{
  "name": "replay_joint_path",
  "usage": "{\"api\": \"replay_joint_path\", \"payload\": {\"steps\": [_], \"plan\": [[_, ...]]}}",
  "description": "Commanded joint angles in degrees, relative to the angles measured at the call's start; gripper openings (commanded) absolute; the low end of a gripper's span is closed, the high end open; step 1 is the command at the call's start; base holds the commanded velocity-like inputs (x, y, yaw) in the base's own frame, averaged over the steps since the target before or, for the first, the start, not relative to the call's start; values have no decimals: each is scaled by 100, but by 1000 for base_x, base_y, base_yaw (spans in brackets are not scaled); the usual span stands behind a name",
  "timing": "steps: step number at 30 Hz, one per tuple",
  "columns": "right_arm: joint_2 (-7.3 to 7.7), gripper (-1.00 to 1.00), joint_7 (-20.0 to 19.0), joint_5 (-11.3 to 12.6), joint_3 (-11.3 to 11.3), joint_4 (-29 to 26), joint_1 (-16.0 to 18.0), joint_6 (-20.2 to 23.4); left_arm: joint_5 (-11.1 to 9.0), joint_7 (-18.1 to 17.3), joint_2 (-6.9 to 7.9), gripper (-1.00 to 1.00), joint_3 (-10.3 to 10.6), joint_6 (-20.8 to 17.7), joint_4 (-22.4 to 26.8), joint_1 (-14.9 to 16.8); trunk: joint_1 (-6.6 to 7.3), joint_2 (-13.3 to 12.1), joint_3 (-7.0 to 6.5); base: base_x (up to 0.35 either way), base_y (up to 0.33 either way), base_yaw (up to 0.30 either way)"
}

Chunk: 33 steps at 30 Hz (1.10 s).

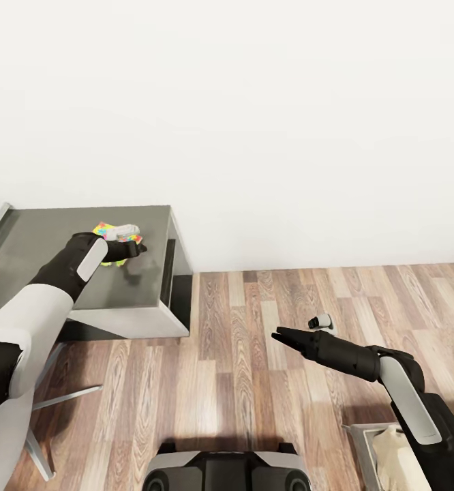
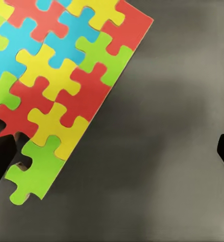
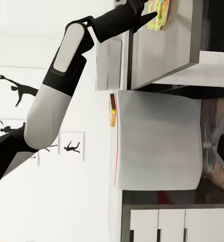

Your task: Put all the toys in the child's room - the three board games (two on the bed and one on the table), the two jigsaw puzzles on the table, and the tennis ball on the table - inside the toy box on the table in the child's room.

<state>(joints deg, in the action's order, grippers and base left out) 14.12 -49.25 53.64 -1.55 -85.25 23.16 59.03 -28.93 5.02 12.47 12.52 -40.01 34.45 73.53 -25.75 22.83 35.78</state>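
Right under my left fingers [image 2: 1,156], spread apart, lies a jigsaw puzzle [image 2: 56,85] flat on the dark worktop [image 2: 162,151], not yet gripped. My right fingers [image 1: 281,334] hang apart over the floor, empty. Most of the tidying looks undone.

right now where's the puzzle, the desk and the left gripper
puzzle [image 2: 66,75], left wrist view, on a red middle piece
desk [image 1: 43,239], head view, dark top
left gripper [image 1: 133,249], head view, between its fingers over the puzzle
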Motion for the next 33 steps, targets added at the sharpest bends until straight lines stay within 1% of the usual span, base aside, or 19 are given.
{"api": "replay_joint_path", "payload": {"steps": [1,6,16,26,33], "plan": [[3,100,-15,-2,-3,0,4,21,-60,52,9,100,40,-14,9,4,-3,9,7,-1,0,-14],[2,100,-15,-3,-3,0,4,21,-60,52,10,100,40,-16,9,4,-3,9,6,-15,0,-5],[-2,100,-15,-3,-3,0,4,21,-60,52,10,100,40,-14,9,4,-3,9,6,-97,-10,-1],[-2,100,-15,-3,-3,-8,4,21,-60,52,10,100,40,-16,9,4,-3,9,6,-188,-18,0],[-5,100,-15,-3,-3,-13,4,21,-60,52,8,100,40,-14,9,4,-3,9,6,-34,-3,0]]}}
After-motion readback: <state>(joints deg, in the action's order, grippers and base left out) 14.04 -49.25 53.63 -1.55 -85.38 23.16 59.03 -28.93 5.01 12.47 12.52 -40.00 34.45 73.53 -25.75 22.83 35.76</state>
